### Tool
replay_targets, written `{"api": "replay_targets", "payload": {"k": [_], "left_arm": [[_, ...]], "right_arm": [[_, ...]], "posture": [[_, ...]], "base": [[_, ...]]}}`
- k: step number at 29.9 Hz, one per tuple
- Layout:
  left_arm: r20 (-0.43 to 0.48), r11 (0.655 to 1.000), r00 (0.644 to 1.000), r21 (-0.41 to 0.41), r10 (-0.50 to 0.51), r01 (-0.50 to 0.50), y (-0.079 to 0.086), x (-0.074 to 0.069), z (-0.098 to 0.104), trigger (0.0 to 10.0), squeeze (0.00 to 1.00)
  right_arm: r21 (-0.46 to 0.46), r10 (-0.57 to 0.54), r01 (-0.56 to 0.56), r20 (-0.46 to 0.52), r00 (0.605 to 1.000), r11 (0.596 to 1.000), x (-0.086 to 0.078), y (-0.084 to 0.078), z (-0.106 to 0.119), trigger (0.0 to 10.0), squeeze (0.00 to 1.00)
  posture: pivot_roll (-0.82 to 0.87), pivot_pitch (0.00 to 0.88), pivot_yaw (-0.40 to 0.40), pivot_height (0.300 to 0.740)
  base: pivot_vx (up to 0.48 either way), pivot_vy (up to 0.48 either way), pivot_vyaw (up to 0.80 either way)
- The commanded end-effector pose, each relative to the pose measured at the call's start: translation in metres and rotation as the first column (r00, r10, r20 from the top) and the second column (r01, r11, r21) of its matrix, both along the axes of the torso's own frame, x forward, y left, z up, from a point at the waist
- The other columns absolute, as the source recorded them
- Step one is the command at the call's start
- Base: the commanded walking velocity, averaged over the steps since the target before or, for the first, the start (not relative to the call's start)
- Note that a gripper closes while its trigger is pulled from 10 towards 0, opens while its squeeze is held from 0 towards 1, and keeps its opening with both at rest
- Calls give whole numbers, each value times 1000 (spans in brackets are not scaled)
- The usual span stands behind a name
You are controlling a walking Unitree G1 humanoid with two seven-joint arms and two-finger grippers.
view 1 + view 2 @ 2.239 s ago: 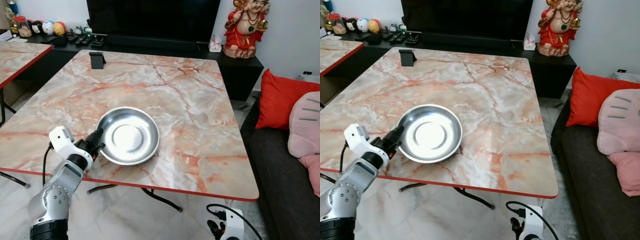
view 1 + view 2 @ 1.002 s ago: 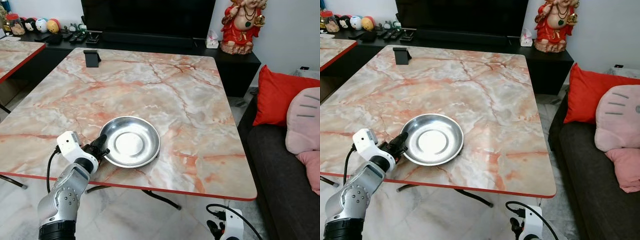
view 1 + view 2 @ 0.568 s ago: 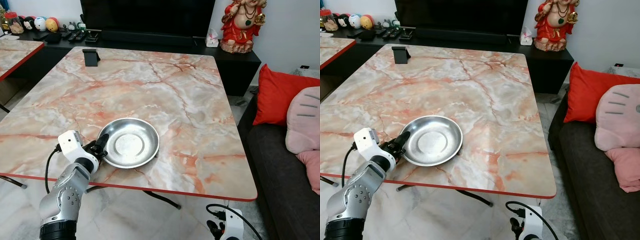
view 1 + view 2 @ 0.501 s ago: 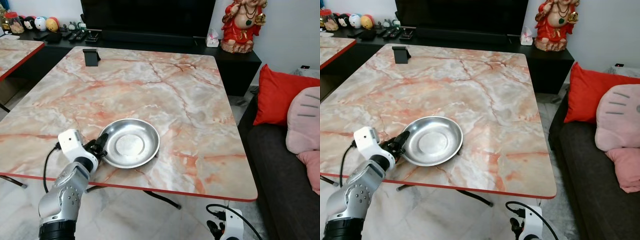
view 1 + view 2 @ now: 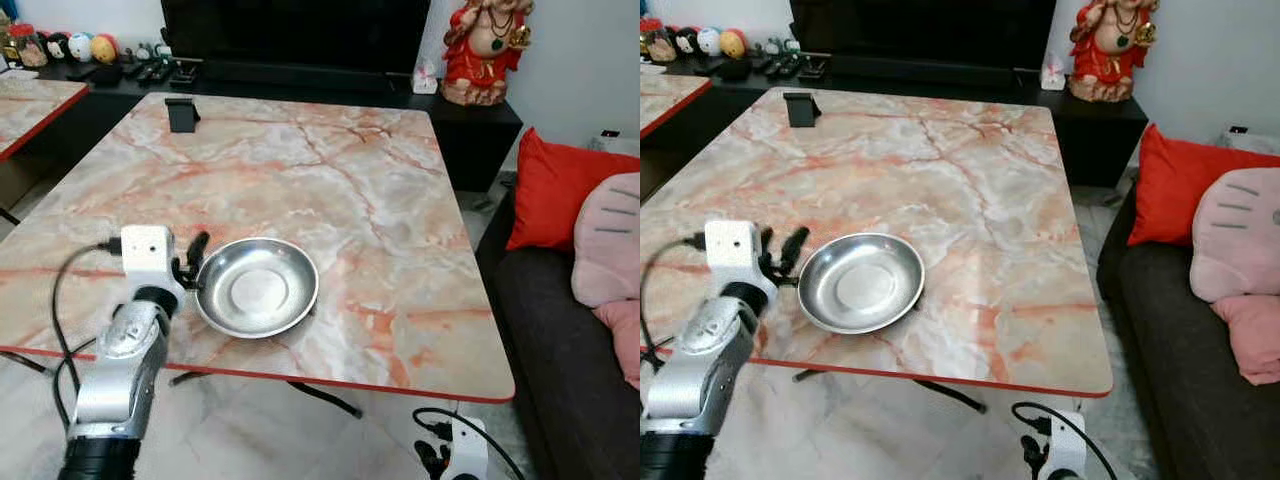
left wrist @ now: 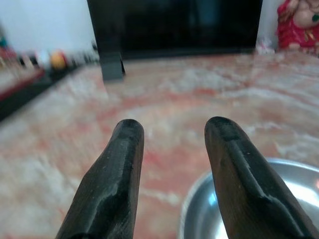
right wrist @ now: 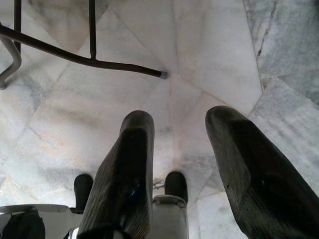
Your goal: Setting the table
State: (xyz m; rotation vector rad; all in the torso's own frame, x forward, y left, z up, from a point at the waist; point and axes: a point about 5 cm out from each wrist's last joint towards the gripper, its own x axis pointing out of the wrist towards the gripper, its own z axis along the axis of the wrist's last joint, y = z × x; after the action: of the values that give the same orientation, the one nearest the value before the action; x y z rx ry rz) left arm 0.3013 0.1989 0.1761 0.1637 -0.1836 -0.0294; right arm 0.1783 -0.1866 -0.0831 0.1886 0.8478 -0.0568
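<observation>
Bowl (image 5: 257, 286) on table (image 5: 400, 240) — near edge

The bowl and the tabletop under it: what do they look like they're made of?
The bowl looks like polished metal, probably stainless steel: silver, mirror-bright, with glare on its flat bottom. The tabletop shows a glossy pink-orange marble pattern with red veins; its thin red edge suggests a printed laminate rather than stone, though that is uncertain.

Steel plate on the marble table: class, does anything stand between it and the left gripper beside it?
Nothing visible does. The left gripper is open, just off the left rim of the steel plate, with only bare marble table between them. The small black stand sits far off at the table's far edge.
</observation>
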Motion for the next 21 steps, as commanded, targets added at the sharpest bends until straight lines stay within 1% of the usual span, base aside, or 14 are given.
{"api": "replay_targets", "payload": {"k": [1,2,4,5,6,10,14,20,21], "left_arm": [[32,999,999,34,-44,42,-9,-4,1,10000,0],[25,996,996,46,-81,80,-14,-5,-3,10000,0],[12,990,992,60,-126,125,-20,-6,-7,10000,0],[4,985,987,60,-164,163,-27,-8,-13,10000,0],[1,983,985,62,-173,172,-30,-9,-15,10000,0],[-6,982,984,56,-179,179,-33,-10,-22,10000,0],[-7,980,982,61,-190,190,-41,-13,-32,10000,0],[2,979,980,51,-199,199,-44,-13,-33,10000,0],[14,976,978,54,-210,209,-46,-13,-32,10000,0]], "right_arm": [[-16,-20,20,8,1000,1000,0,-3,0,10000,0],[-21,-23,23,9,1000,1000,0,-3,1,10000,0],[-28,-26,26,10,1000,999,0,-3,1,10000,0],[-31,-30,31,13,999,999,0,-3,1,10000,0],[-31,-32,33,14,999,999,0,-3,1,10000,0],[-32,-32,33,16,999,999,-1,-3,1,10000,0],[-55,-44,45,18,999,997,-1,-5,1,10000,0],[-68,-40,41,15,999,997,-2,-5,0,10000,0],[-78,-41,42,8,999,996,-3,-5,-1,10000,0]], "posture": [[56,0,-37,740],[52,0,-39,740],[49,0,-39,740],[44,0,-39,740],[44,0,-39,740],[37,0,-37,740],[22,0,-41,740],[14,0,-39,740],[14,0,-39,740]], "base": [[0,0,0],[0,0,0],[0,0,0],[0,0,0],[0,0,0],[0,0,0],[0,0,0],[0,0,0],[0,0,0]]}}
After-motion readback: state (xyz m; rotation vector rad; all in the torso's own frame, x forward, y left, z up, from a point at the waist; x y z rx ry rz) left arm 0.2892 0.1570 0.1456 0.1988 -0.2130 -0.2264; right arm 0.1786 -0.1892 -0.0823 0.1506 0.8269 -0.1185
